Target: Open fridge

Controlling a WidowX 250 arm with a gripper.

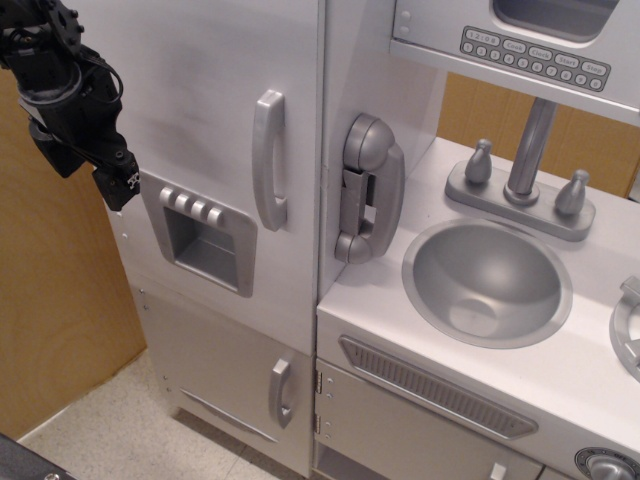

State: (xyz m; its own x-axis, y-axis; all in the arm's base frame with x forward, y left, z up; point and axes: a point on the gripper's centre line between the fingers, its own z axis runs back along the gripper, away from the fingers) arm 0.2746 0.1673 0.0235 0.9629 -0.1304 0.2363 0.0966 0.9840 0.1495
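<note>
Tall silver-grey toy fridge [215, 120], large door shut. Curved vertical silver handle [269, 158] near the door's right edge, recessed four-button dispenser panel [200, 235] left of the handle and lower. Black robot gripper [112, 180] just left of the panel, jaw state unclear.

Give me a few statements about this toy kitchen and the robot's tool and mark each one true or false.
1. The fridge door is shut. True.
2. The tool grips the handle. False: it hangs by the door's left edge, apart from the handle.
3. A phone hangs on the wall between fridge and sink. True.
4. The sink is full of dishes. False: its bowl is bare.
5. The dispenser sits right of the handle. False: it is left of it and lower.
</note>
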